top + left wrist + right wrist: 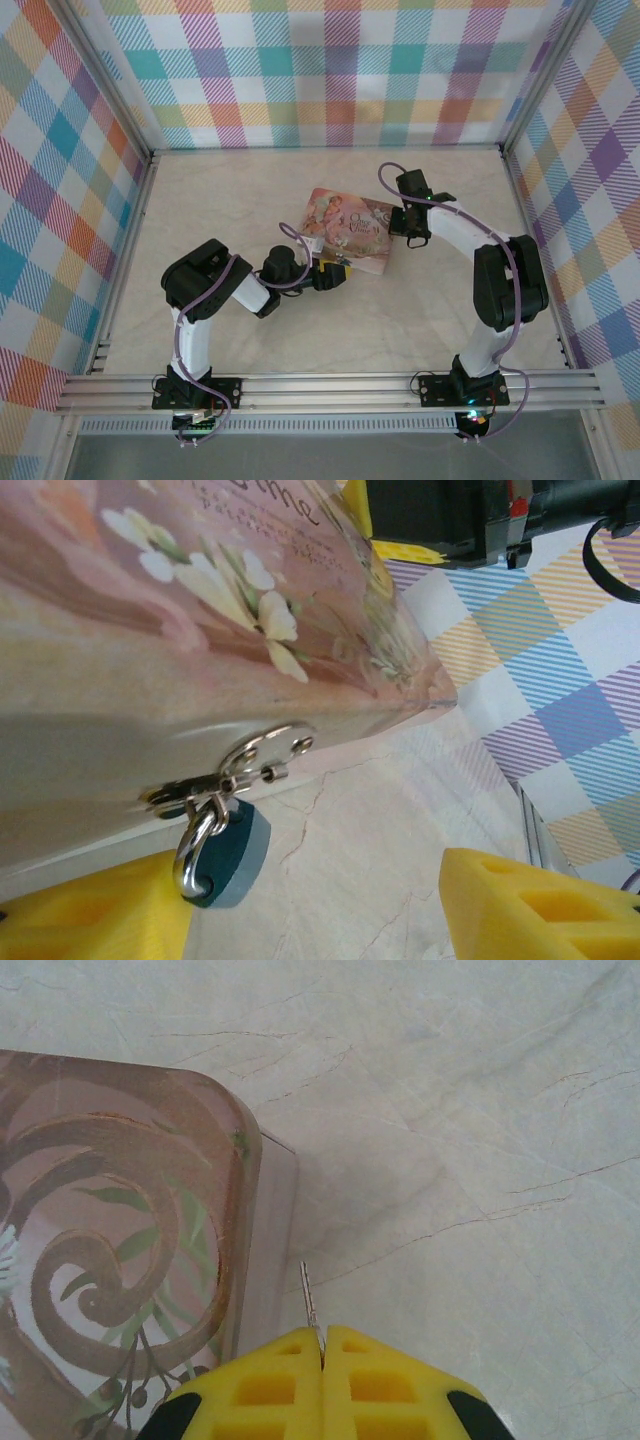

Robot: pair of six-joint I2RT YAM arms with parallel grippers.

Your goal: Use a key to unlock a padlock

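My left hand (310, 880) stands apart. Its two yellow fingers (540, 905) sit in the lower left and lower right corners of my left wrist view, with bare bench (380, 820) between them and nothing gripped. The padlock (238, 852) hangs at the lower left of centre there, a small blue body on a silvery shackle (192, 855). The shackle is threaded through the metal hasp (250, 760) on the side wall of the pink floral tin (150, 610). The padlock's lower end lies just beside my lower-left finger (I cannot tell whether the two touch). My right hand (322, 1338) is pressed together and clamped on the key (309, 1295). Its thin pale blade pokes up from between the fingertips at the bottom centre of my right wrist view, near the rounded corner of the tin at the left of that frame. In the top view the tin lies at the middle of the bench, with my left hand at its lower left edge and my right hand at its right edge.
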